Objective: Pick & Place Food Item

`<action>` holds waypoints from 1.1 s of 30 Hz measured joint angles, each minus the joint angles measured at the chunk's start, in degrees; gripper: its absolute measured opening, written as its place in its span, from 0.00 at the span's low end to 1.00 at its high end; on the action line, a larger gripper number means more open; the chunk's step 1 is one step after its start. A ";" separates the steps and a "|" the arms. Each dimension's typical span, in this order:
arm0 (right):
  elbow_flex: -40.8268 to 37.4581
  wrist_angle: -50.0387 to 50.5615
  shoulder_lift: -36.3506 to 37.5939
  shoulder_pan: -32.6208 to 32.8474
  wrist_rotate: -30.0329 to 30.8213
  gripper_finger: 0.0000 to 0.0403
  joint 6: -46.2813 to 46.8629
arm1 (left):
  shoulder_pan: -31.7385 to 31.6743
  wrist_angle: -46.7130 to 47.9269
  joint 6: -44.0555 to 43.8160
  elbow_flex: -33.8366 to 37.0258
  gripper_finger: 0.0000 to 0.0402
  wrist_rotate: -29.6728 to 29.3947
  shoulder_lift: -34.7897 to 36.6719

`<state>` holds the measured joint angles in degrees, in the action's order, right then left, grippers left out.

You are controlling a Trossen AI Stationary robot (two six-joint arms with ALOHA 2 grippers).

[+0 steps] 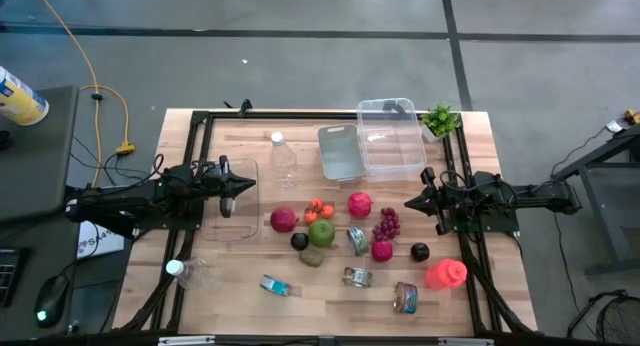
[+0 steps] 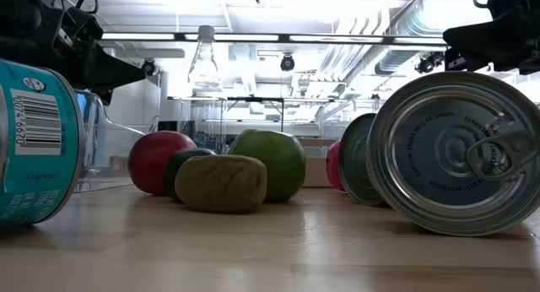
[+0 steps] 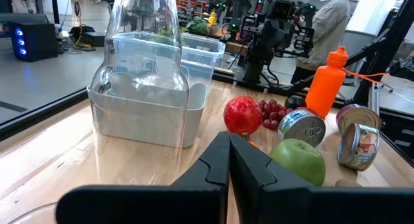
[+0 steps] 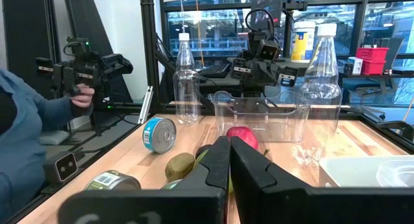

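Observation:
Food lies in the middle of the wooden table (image 1: 230, 296): a red apple (image 1: 283, 220), a green apple (image 1: 321, 232), a pomegranate (image 1: 359, 203), grapes (image 1: 387, 223), a kiwi (image 1: 312, 255) and small orange fruits (image 1: 317, 208). My left gripper (image 1: 250, 183) hovers level at the table's left, shut and holding nothing, its tips (image 3: 229, 162) pointing at the food. My right gripper (image 1: 408, 203) hovers level at the right, shut and holding nothing, its tips (image 4: 229, 160) facing the fruit from the other side.
Tins (image 1: 357, 240) (image 1: 356, 277) (image 1: 405, 298) and a teal can (image 1: 275, 285) lie among the food. An orange bottle (image 1: 446, 274) stands near right. Clear bins (image 1: 340, 151) (image 1: 392, 136) and a clear bottle (image 1: 283, 158) stand at the back. A person's sleeve (image 4: 26, 133) shows beyond the table.

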<state>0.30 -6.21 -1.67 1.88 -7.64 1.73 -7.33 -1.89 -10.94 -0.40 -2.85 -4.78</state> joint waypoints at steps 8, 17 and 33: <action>0.00 -0.01 0.00 0.01 -0.02 0.00 0.01 | 0.00 -3.15 2.73 0.00 0.00 0.00 0.02; 0.00 0.01 0.00 -0.01 0.00 0.00 0.01 | 0.00 -3.33 2.12 0.00 0.00 -0.01 0.00; 0.00 0.01 0.00 0.01 0.00 0.00 0.01 | 0.02 -3.60 7.48 0.00 0.00 -0.02 0.00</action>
<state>0.30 -6.20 -1.67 1.89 -7.64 1.74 -7.31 -5.49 -3.46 -0.40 -2.87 -4.78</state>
